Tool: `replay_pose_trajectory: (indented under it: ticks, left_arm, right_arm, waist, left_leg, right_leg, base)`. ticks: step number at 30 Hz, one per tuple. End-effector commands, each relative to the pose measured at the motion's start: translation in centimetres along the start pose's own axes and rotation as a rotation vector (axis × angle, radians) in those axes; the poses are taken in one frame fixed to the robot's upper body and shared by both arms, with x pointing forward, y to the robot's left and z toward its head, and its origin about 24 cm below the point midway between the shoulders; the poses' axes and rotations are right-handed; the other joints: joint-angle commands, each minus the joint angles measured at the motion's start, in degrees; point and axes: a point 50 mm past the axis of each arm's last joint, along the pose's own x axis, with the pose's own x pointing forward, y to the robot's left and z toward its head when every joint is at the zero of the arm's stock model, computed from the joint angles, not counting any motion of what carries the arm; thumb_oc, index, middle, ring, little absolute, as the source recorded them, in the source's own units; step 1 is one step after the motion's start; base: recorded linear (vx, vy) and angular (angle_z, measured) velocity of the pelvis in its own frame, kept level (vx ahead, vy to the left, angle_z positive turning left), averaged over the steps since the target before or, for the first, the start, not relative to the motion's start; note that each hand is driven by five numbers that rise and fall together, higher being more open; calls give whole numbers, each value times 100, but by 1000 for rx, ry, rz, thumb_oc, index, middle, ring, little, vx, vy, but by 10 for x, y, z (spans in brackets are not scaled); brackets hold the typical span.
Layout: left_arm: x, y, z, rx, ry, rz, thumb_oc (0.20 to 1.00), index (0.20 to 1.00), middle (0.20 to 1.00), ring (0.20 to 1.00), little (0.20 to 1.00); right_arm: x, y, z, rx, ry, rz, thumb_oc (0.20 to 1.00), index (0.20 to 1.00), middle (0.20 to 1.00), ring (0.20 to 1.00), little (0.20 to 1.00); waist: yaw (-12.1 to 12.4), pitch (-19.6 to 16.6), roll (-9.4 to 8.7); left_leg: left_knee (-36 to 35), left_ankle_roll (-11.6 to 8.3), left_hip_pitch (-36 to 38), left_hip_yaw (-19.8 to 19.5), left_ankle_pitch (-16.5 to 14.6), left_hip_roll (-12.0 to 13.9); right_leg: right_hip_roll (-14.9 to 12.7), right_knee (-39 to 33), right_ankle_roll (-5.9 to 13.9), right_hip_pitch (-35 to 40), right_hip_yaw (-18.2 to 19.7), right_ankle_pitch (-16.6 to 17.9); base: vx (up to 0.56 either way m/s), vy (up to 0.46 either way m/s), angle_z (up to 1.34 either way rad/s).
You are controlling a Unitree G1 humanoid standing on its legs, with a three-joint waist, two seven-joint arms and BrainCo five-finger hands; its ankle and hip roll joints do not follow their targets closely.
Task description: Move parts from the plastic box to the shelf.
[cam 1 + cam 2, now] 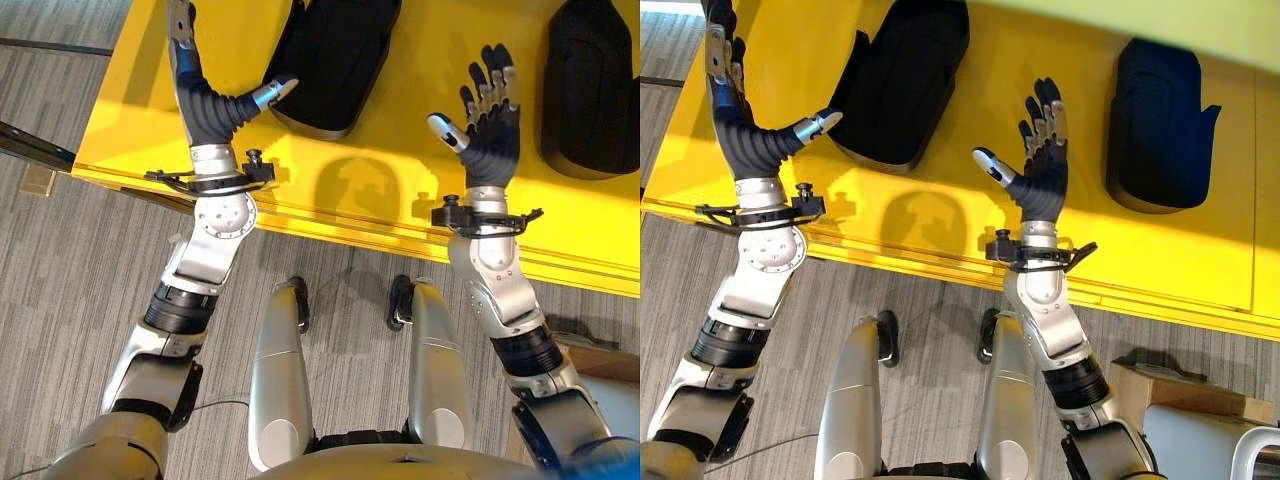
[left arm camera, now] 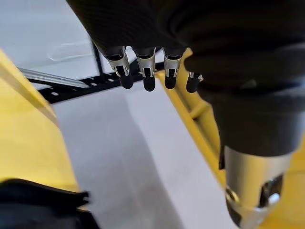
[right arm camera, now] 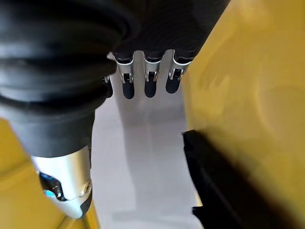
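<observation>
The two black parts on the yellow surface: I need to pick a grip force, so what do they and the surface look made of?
Both black parts look like matte moulded plastic or foam: dull, ribbed, rounded edges; which one I cannot tell. The yellow surface looks like smooth painted or laminated board, since it shows soft reflections and shadows.

No legible text, labels, numbers or signs on the yellow surface [image 1: 420, 170] or on the two black parts [image 1: 335, 60] [image 1: 590, 85] lying on it.
</observation>
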Motion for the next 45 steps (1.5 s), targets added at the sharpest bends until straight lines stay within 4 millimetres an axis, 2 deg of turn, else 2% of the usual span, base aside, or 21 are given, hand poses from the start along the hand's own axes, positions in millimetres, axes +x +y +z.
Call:
replay_pose_trajectory:
  ticks: [1,13,21,25,29,35,36,37,45]
  left_arm:
    - [12,6,15,-109,-30,60,1000,1000,1000,1000,1000]
    - [40,23,-24,-134,190,82,1000,1000,1000,1000,1000]
    - [55,17,-42,-127,328,-7,1000,1000,1000,1000,1000]
    - [64,13,-44,-63,356,-64,1000,1000,1000,1000,1000]
    - [78,11,-39,60,334,-136,1000,1000,1000,1000,1000]
    - [89,2,-31,140,310,-194,1000,1000,1000,1000,1000]
    - [90,-1,-30,142,310,-199,1000,1000,1000,1000,1000]
    - [88,-3,-32,144,317,-210,1000,1000,1000,1000,1000]
    - [76,-32,-38,139,376,-253,1000,1000,1000,1000,1000]
  right_arm:
    - [2,-1,12,49,-78,-27,1000,1000,1000,1000,1000]
    - [13,17,-3,48,8,65,1000,1000,1000,1000,1000]
    - [10,27,-12,63,71,139,1000,1000,1000,1000,1000]
    - [10,33,-15,72,95,170,1000,1000,1000,1000,1000]
    - [8,38,-19,76,115,209,1000,1000,1000,1000,1000]
    - [6,45,-21,93,134,245,1000,1000,1000,1000,1000]
    - [5,46,-21,99,136,249,1000,1000,1000,1000,1000]
    - [5,47,-22,100,138,255,1000,1000,1000,1000,1000]
    - [3,55,-25,148,164,263,1000,1000,1000,1000,1000]
  waist:
    - [30,-193,212]
    - [7,-159,283]
    - [-68,-122,307]
    - [-102,-88,306]
    - [-120,-63,319]
    - [-135,-19,303]
    - [-139,-8,298]
    - [-139,-10,299]
    - [-197,36,233]
  left_leg:
    - [36,-160,116,-100,-437,152]
    - [120,-195,73,-70,-405,133]
    - [173,-219,39,-53,-392,123]
    - [184,-228,-4,-63,-374,122]
    - [192,-230,-34,-73,-356,120]
    - [177,-233,-41,-82,-343,103]
    - [183,-235,-40,-82,-350,104]
    - [214,-259,56,-74,-511,122]
    - [295,-251,35,-56,-551,143]
  right_leg:
    - [-10,-418,268,119,-28,502]
    - [-54,-359,297,136,-25,500]
    - [-86,-270,328,119,-25,446]
    - [-88,-269,342,109,-32,462]
    - [-98,-262,359,102,-50,463]
    - [-115,-261,380,107,-43,471]
    - [-116,-251,381,102,-41,471]
    - [-113,-208,429,174,-37,343]
    - [-94,-152,403,107,14,318]
  base:
    - [-2,38,-4]
    - [2,8,0]
    - [9,22,0]
    - [5,34,1]
    - [2,5,1]
    - [0,0,0]
    - [86,19,0]
    - [87,18,0]
    - [11,3,0]
